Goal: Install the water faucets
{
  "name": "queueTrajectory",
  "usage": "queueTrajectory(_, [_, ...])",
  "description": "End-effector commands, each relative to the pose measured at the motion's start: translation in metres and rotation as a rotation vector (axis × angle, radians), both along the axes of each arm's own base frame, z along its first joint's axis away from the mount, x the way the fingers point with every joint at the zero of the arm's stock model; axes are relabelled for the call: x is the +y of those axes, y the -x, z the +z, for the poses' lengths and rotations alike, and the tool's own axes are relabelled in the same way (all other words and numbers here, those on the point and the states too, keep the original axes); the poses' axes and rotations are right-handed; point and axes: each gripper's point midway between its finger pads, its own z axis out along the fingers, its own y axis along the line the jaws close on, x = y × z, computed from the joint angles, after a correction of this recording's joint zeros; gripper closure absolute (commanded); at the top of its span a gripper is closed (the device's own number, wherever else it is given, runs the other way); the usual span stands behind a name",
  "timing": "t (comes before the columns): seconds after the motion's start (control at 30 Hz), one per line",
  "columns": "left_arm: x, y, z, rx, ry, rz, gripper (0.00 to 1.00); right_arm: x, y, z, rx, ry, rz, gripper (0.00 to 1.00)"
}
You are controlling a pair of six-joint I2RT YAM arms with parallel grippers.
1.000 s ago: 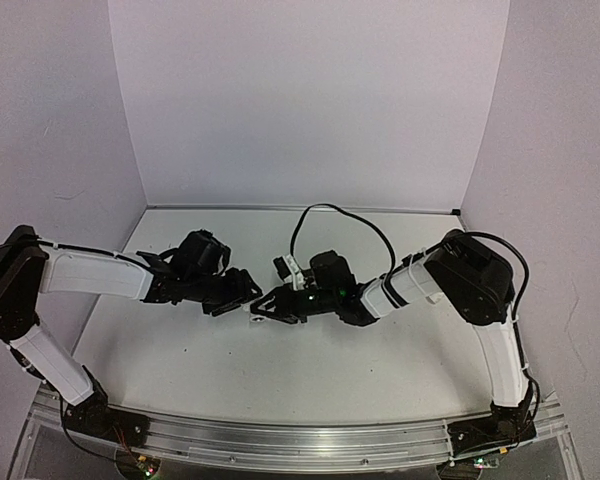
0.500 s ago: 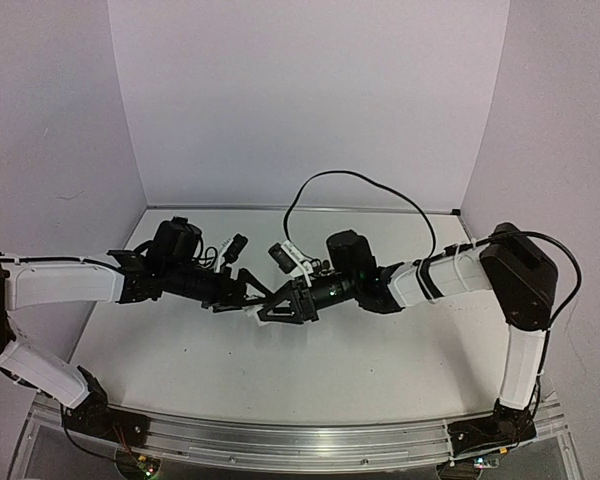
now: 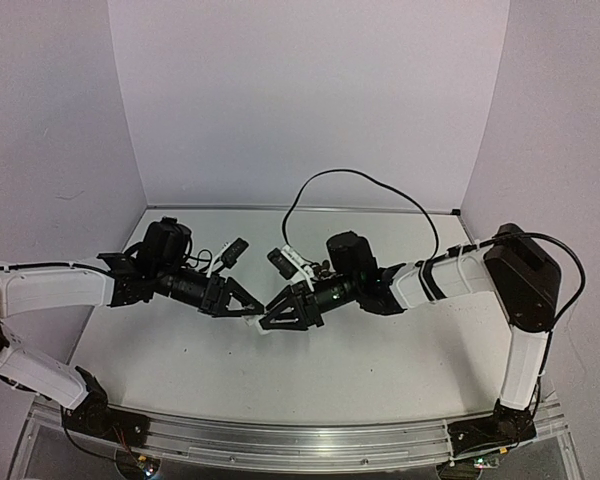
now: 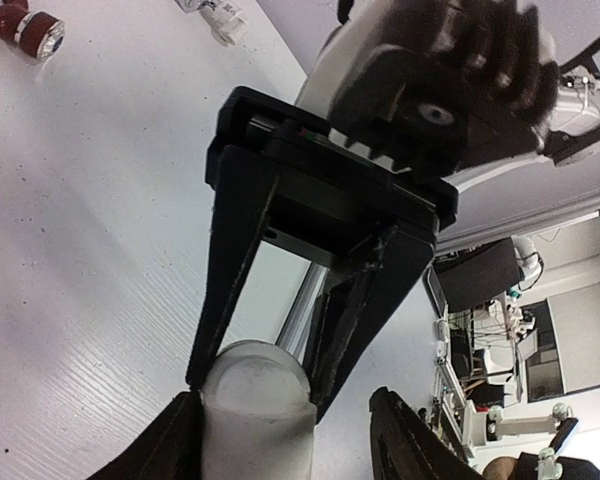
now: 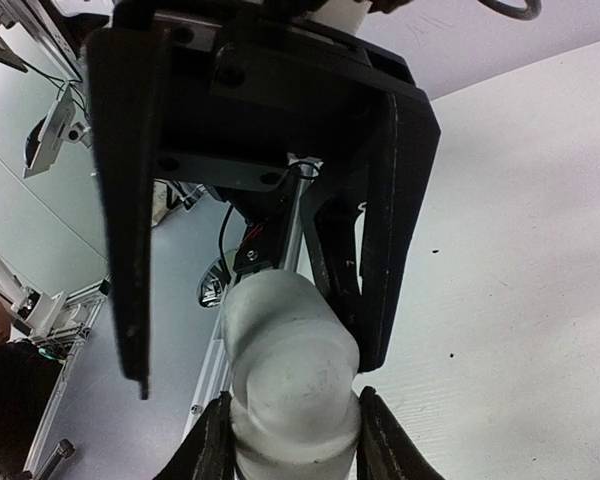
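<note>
1. The left pincer (image 3: 250, 308) and the right pincer (image 3: 270, 320), both of matte black plastic with tapering, triangular fingers, meet tip to tip over the middle of the white worktop (image 4: 100, 250).
2. Between them is a short white pipe fitting (image 5: 290, 370), a smooth, dull cylinder with a rounded end.
3. The right pincer is clamped on the fitting. In its wrist view both of its fingers (image 5: 380, 430) press against the cylinder's sides.
4. The left pincer stands apart around the other end of the fitting. One finger (image 4: 175, 445) lies against the plastic, and a clear gap separates the other finger from it.
5. A reddish-brown faucet (image 4: 25, 25), glossy metal with a silvery round knob, lies on the worktop at the far corner of the left wrist view, well apart from both pincers.
6. A second white fitting (image 4: 215, 15) lies near that faucet, partly cut off by the frame edge.
7. The worktop has a fine ridged grain and is dotted with small dark specks.
</note>
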Motion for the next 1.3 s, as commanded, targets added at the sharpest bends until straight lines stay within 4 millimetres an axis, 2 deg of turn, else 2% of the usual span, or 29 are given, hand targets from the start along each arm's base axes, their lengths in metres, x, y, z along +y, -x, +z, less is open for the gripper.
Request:
queueTrajectory(0.0, [0.004,0.007,0.014,-0.020,0.048,-0.037,0.45,-0.003,-0.004,0.024,-0.061,-0.049,-0.027,1.00])
queueTrajectory(0.07, [0.005,0.007,0.011,-0.012,0.045,-0.039,0.48,-0.003,-0.004,0.025,-0.066,-0.050,-0.032,1.00])
queueTrajectory(0.17, [0.005,0.005,0.009,-0.006,0.037,-0.033,0.59,-0.001,-0.007,0.026,-0.062,-0.051,-0.035,1.00])
queueTrajectory(0.33, [0.004,0.002,0.004,0.000,0.013,-0.033,0.57,0.003,-0.015,0.023,-0.058,-0.040,-0.070,1.00])
queueTrajectory(0.4, [0.004,-0.001,0.003,-0.010,-0.006,-0.023,0.59,0.006,-0.017,0.024,-0.058,-0.043,-0.075,1.00])
queueTrajectory(0.53, [0.005,-0.009,0.002,-0.029,-0.048,0.011,0.74,0.010,-0.024,0.023,-0.049,-0.037,-0.096,1.00])
queueTrajectory(0.63, [0.008,-0.017,0.001,-0.059,-0.083,0.053,0.90,0.013,-0.032,0.021,-0.042,-0.027,-0.135,0.99])
queueTrajectory(0.67, [0.010,-0.022,0.000,-0.076,-0.100,0.079,0.93,0.014,-0.035,0.020,-0.038,-0.021,-0.154,0.93])
queueTrajectory(0.77, [0.025,-0.042,-0.004,-0.146,-0.186,0.214,1.00,0.014,-0.058,0.008,-0.034,0.031,-0.287,0.48])
queueTrajectory(0.83, [0.050,-0.071,-0.016,-0.204,-0.326,0.408,1.00,0.006,-0.076,-0.001,-0.028,0.071,-0.403,0.31])
queueTrajectory(0.93, [0.104,-0.111,-0.024,-0.295,-0.527,0.738,1.00,-0.021,-0.118,-0.018,0.024,0.168,-0.663,0.20])
queueTrajectory(1.03, [0.137,-0.130,-0.021,-0.369,-0.627,0.925,1.00,-0.050,-0.148,-0.031,0.054,0.265,-0.841,0.17])
queueTrajectory(1.13, [0.141,-0.139,-0.027,-0.399,-0.646,0.973,1.00,-0.073,-0.167,-0.040,0.006,0.375,-0.964,0.14])
queueTrajectory(1.27, [0.139,-0.148,-0.052,-0.370,-0.710,0.981,1.00,-0.103,-0.190,-0.049,0.037,0.506,-1.100,0.02])
